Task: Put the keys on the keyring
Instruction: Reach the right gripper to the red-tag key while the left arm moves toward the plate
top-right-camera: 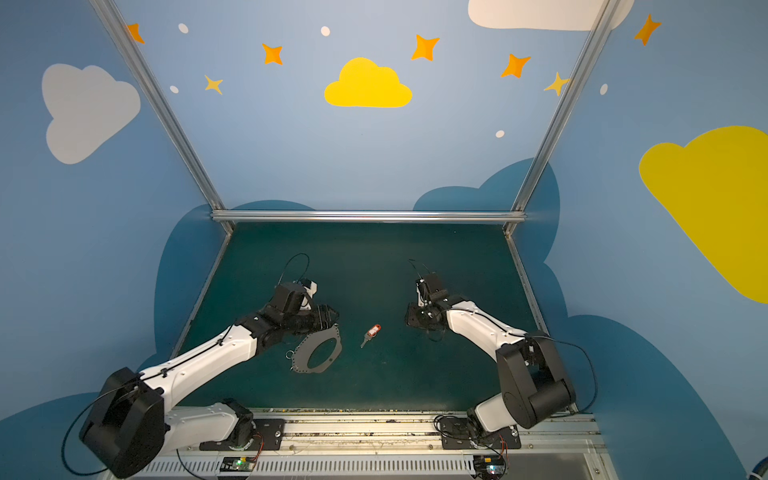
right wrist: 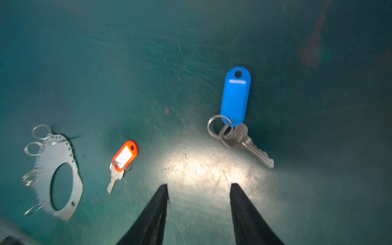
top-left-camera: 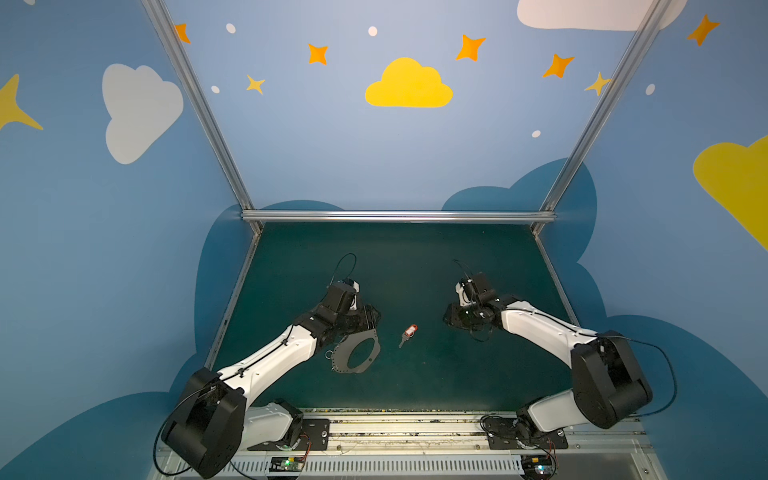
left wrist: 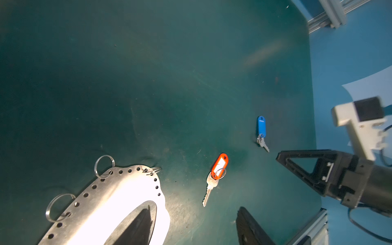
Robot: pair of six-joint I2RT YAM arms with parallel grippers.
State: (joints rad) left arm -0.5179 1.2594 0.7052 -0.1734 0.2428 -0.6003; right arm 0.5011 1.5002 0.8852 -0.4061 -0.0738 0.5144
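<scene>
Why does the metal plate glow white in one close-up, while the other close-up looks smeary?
Left wrist view: glare blows the keyring out to white, hiding its surface. Right wrist view: blur smears the edges, and a bright patch lights the mat ahead of the right gripper. Both top views: dim but sharp.

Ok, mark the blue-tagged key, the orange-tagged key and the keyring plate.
blue-tagged key (right wrist: 235, 95), right wrist view, on the middle of its blue tag.
orange-tagged key (left wrist: 220, 164), left wrist view, on the tag's white label.
keyring plate (left wrist: 118, 191), left wrist view, on bare metal between edge holes and central hole.
</scene>
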